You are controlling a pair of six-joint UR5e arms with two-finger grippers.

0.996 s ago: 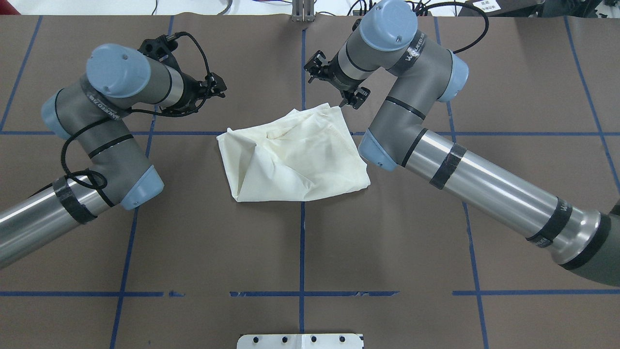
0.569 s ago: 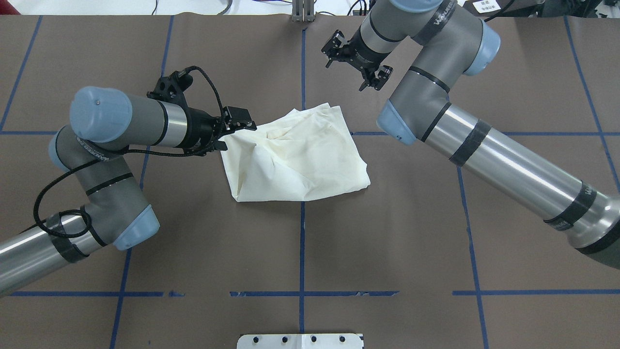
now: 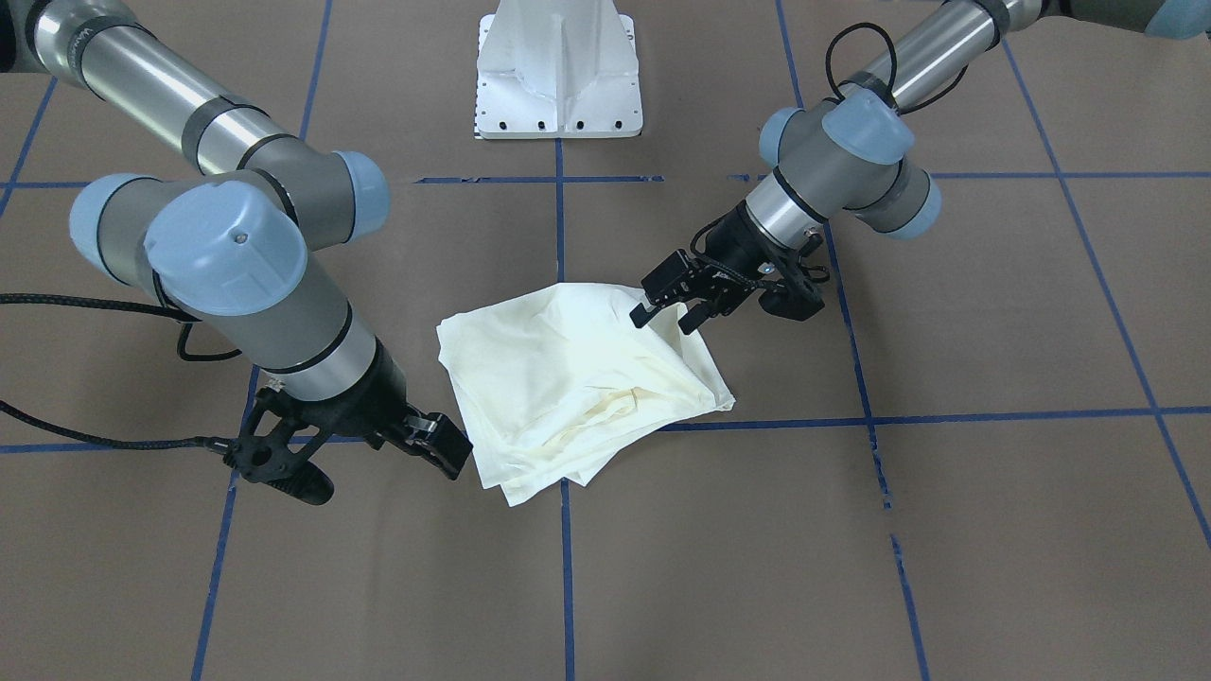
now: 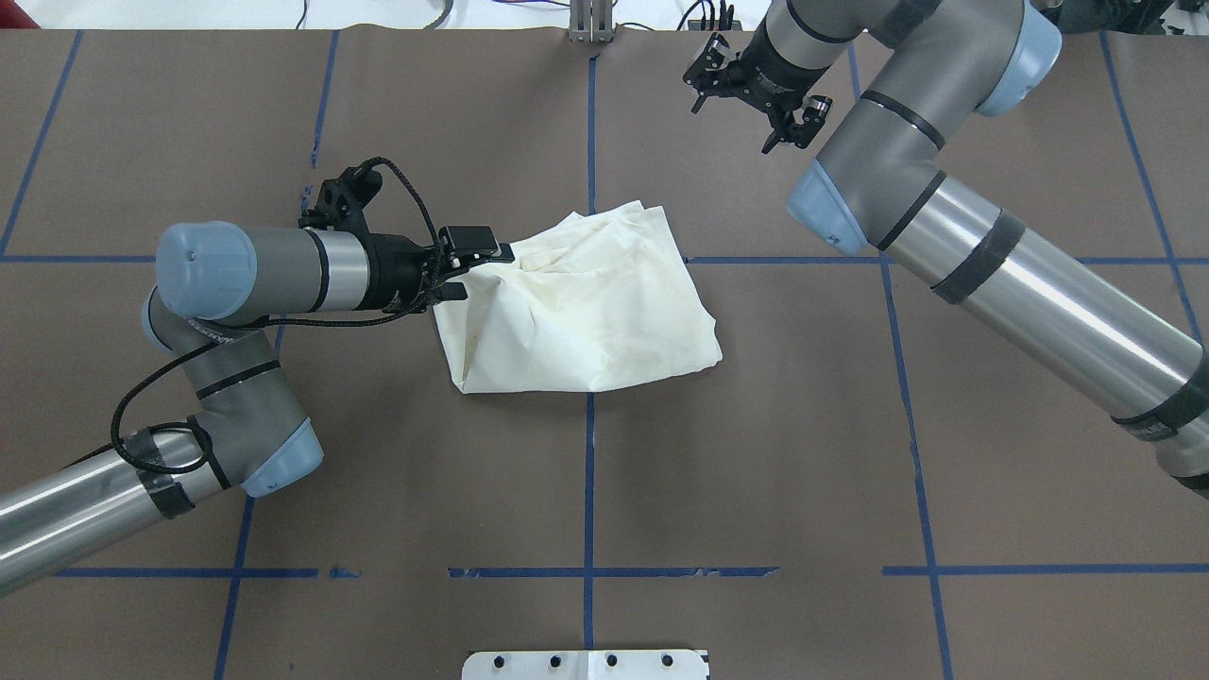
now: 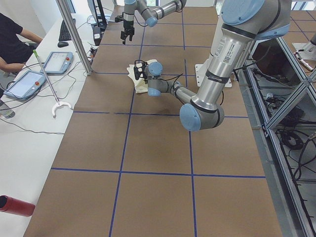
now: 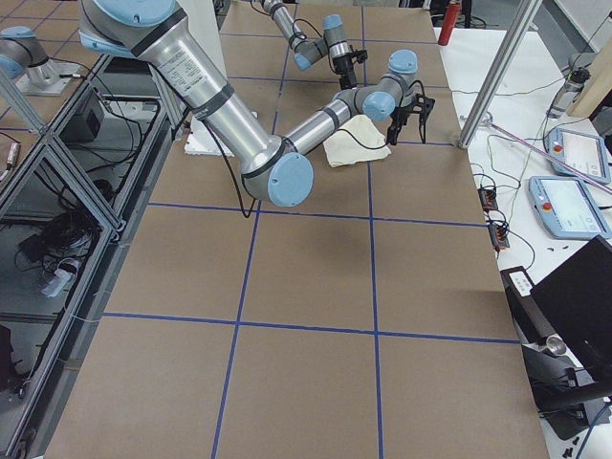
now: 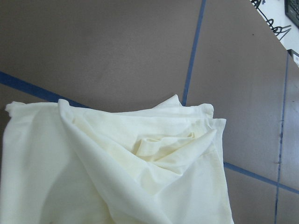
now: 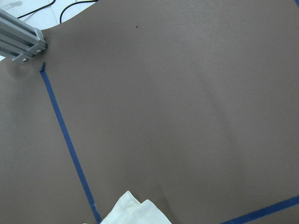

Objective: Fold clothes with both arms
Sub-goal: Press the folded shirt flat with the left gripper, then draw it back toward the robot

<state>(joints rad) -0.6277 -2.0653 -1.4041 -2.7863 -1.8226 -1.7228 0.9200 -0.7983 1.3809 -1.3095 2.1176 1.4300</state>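
Overhead exterior view: the shirt (image 4: 581,307) lies bunched mid-table. The left gripper (image 4: 469,265) hovers open above its left edge. The right gripper (image 4: 753,93), spread and empty, hangs far right.

Cream-white shirt (image 4: 578,312): lies crumpled and roughly folded at table centre, plain side up, no print visible. Layered edges stack at its 12 o'clock corner; creases run diagonally across it. Left arm (image 4: 255,274): reaches in from 9 o'clock, hovering above the shirt's edge. Right arm (image 4: 954,227): extends toward 1 o'clock, well apart from the shirt.
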